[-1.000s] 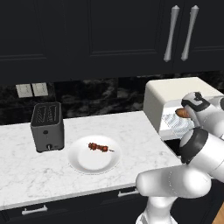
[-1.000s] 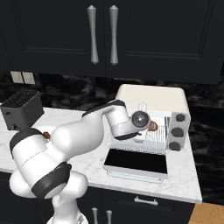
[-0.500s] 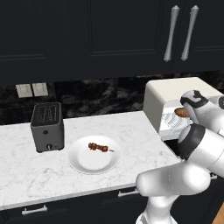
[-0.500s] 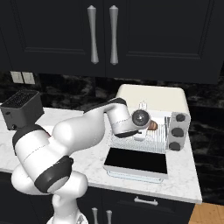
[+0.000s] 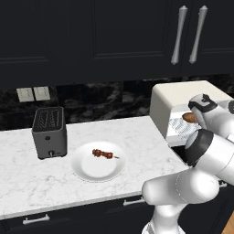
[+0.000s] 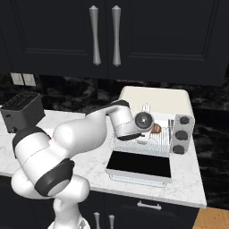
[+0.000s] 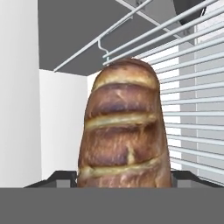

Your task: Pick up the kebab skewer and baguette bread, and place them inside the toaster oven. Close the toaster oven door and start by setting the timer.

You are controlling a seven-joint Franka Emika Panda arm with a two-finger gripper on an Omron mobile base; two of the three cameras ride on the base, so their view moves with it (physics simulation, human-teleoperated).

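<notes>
Leftmost on the white marble counter (image 5: 27, 187) stands a dark grey slot toaster (image 5: 49, 132), with two light wall outlets (image 5: 33, 94) on the black backsplash behind it. Just to its right lies a white plate (image 5: 98, 161) carrying the kebab skewer (image 5: 103, 154), a thin stick strung with dark red-brown chunks, resting near the plate's middle. Further right sits the cream-white toaster oven (image 6: 154, 100), its toaster oven door (image 6: 139, 164) folded down flat toward the front, dark glass facing up, and its wire rack (image 6: 163, 143) exposed. Three dark knobs (image 6: 180, 134) run down its right panel. The gripper (image 6: 151, 129) is at the oven mouth, over the rack, and grasps the baguette bread (image 7: 124, 131): in the hand view the scored golden-brown loaf stands between the two dark fingertips (image 7: 59, 177), whose jaws are set wide against its sides, with rack wires to its right and the oven's white inner wall to its left. From the left base view the loaf's end (image 5: 189, 118) peeks out beside the hand. No writing or brand mark can be read anywhere.
</notes>
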